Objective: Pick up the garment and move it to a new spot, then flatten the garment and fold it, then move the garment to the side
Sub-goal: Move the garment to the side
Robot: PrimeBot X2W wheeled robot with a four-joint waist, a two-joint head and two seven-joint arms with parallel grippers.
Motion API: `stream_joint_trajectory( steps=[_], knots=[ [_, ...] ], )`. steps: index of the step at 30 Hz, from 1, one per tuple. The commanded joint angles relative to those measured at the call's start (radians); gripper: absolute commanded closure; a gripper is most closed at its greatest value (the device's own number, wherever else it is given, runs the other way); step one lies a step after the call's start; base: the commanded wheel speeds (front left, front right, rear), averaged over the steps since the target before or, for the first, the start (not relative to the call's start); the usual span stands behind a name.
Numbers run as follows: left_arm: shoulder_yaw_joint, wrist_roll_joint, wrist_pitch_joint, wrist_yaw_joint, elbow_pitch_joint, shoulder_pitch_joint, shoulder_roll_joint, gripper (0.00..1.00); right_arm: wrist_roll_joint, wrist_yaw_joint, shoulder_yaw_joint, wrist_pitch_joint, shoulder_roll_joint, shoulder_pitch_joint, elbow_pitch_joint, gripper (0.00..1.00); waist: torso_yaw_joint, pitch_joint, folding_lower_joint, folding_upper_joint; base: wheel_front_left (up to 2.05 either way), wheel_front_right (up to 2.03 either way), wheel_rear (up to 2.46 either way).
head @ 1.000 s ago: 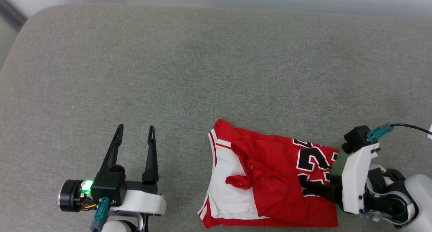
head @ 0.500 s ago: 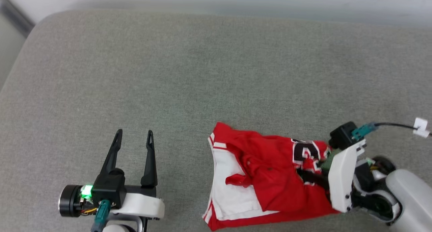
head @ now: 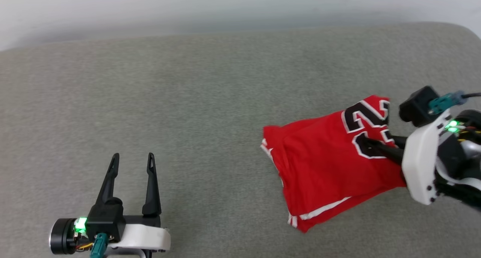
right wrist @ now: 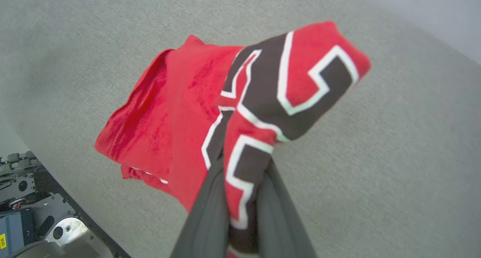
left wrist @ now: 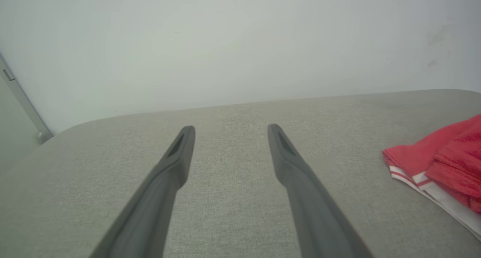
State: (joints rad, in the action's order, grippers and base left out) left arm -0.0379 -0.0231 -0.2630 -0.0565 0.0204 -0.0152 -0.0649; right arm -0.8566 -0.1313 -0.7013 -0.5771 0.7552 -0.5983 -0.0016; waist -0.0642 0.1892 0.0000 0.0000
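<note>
right now you are looking at one garment (head: 330, 168), two grippers and one grey upholstered surface (head: 188, 100). the garment is lying bunched in the right half of the head view, its red body facing up, the black white-outlined number sitting toward the upper right and striped trim running along its lower left edge.

your right gripper (head: 372, 147) is reaching in from the right edge of that frame, fingers pointing left and pinching a fold of the garment at the number. in the right wrist view that fold is standing up between the two nearly closed fingers, and the rest is trailing toward centre left.

your left gripper (head: 132, 157) is sitting at the lower left of the head view, well apart from the garment, fingers pointing up the frame and spread wide over bare fabric.

the surface is stretching across the frame, its corner rounding off at the upper right. a pale wall (left wrist: 225, 44) is running along the top.
</note>
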Motion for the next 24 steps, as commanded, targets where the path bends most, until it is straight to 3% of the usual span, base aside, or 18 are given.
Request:
stream_joint_trajectory(
  steps=[1,6,13,24],
  knots=[
    [0.003,0.004,-0.002,0.0,0.009,0.008,-0.005,0.0,0.004,0.001,0.012,-0.003,0.025,-0.016,-0.005,1.0,-0.06,0.03,0.0,0.0,0.0,0.0,0.0],
    [0.016,0.014,-0.002,-0.004,0.031,0.037,-0.014,0.0,0.039,0.001,0.079,-0.008,0.115,-0.015,0.031,1.0,-0.114,0.087,0.0,0.0,0.0,0.0,0.0],
    [0.035,0.028,-0.002,-0.002,0.069,0.077,-0.053,0.0,0.121,0.001,0.203,-0.006,0.167,-0.043,0.167,1.0,-0.164,0.192,0.0,0.0,0.0,0.0,0.0],
    [0.03,0.045,-0.002,0.003,0.125,0.149,-0.107,0.0,0.26,0.001,0.426,0.022,0.116,-0.136,0.429,1.0,-0.194,0.364,0.0,0.0,0.0,0.0,0.0]
  ],
)
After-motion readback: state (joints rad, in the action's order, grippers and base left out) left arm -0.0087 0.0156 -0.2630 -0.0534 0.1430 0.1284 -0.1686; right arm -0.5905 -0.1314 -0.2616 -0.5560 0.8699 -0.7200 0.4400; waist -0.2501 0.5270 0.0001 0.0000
